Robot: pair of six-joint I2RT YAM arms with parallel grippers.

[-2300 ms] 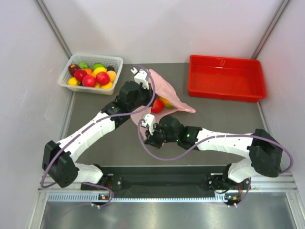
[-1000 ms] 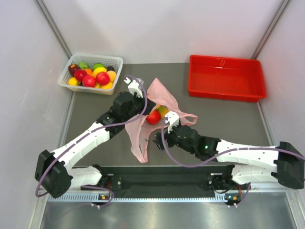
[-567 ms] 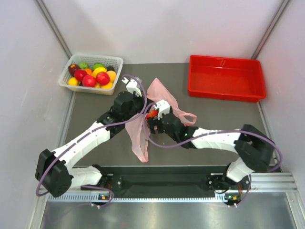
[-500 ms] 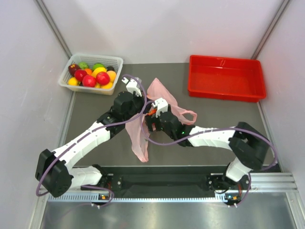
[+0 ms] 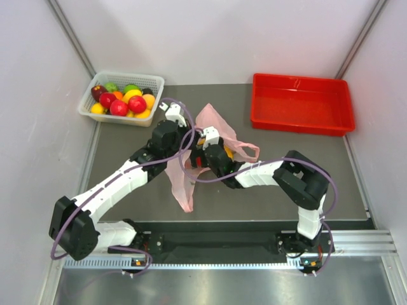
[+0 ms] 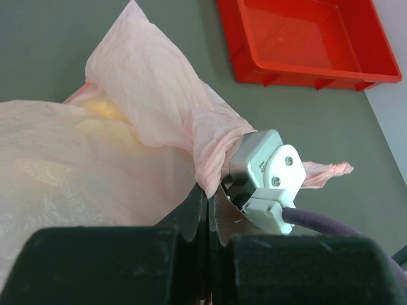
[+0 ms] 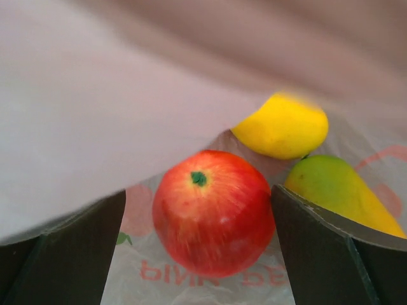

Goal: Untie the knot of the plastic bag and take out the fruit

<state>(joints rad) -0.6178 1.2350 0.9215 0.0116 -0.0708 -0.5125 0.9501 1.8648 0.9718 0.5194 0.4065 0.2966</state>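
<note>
Reaching into the plastic bag [image 5: 213, 121] at mid-tabletop [image 5: 299, 143], the right fingers [image 7: 63, 254] stand spread either side of the red apple [image 7: 213, 210] — fruit removal is in hand. The left fingers [image 6: 193, 215] are clenched on the bag's film. Next — closing squarely on the apple, likely slippery.

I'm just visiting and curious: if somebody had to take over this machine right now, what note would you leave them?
Left gripper: shut, pinching the pink bag by its film and holding it up.
Right gripper: open, reaching into the bag's mouth, one finger on each side of the red apple, not closed on it.
Fruit: the apple, a yellow fruit and a mango lie inside the bag; no others are visible.
Done: the knot seems undone, since the bag is open.
Left to do: close on the apple, lift it out, then the rest.
</note>
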